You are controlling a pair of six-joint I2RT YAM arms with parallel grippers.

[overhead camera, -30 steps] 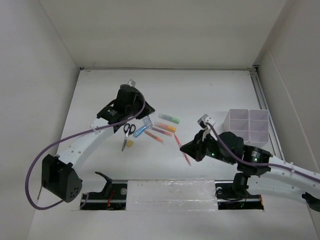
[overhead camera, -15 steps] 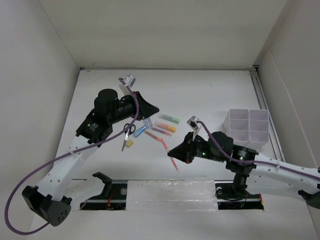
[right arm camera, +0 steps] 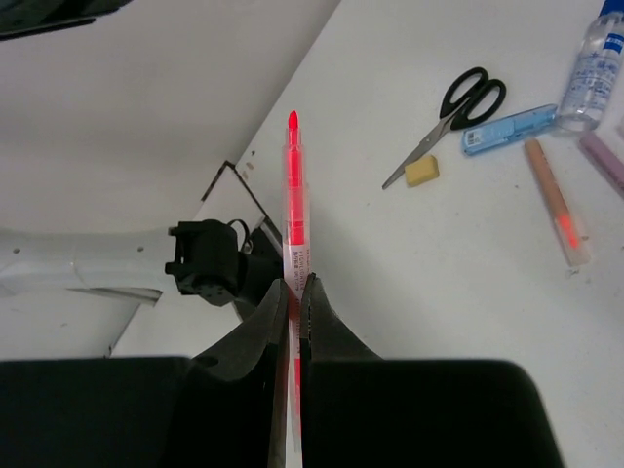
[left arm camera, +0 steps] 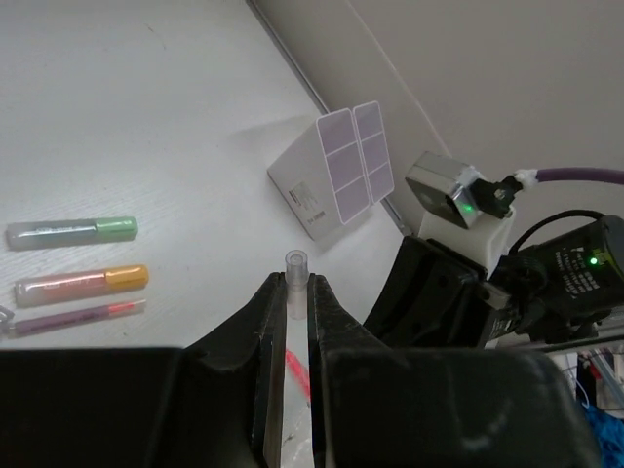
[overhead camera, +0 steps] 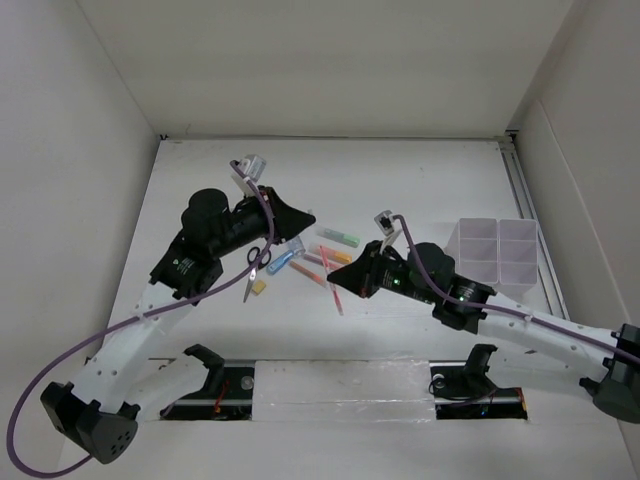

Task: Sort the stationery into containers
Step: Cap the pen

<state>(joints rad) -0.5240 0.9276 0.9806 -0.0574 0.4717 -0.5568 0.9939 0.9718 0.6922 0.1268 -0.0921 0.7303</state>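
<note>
My right gripper (right arm camera: 293, 283) is shut on a thin red pen (right arm camera: 293, 195) whose tip points away from the wrist; from above, this gripper (overhead camera: 336, 279) hangs right of the pile. My left gripper (left arm camera: 295, 285) is shut on a small clear plastic cap (left arm camera: 294, 265) and is aimed at the right arm; from above it (overhead camera: 308, 219) sits over the pile. On the table lie black-handled scissors (right arm camera: 456, 105), a yellow eraser (right arm camera: 421, 171), a blue box cutter, a glue bottle (right arm camera: 595, 60), a green marker (left arm camera: 73, 232) and an orange marker (left arm camera: 83, 284). The containers (overhead camera: 495, 255) stand at the right.
A brownish-orange pen (right arm camera: 556, 203) and a purple pen (left arm camera: 78, 318) lie among the markers. White walls enclose the table on three sides. A rail with black mounts (overhead camera: 215, 370) runs along the near edge.
My right gripper has carried the red pen left and farther from the near edge, toward the pile. The left arm swung round, so its gripper now points right toward the right arm.
</note>
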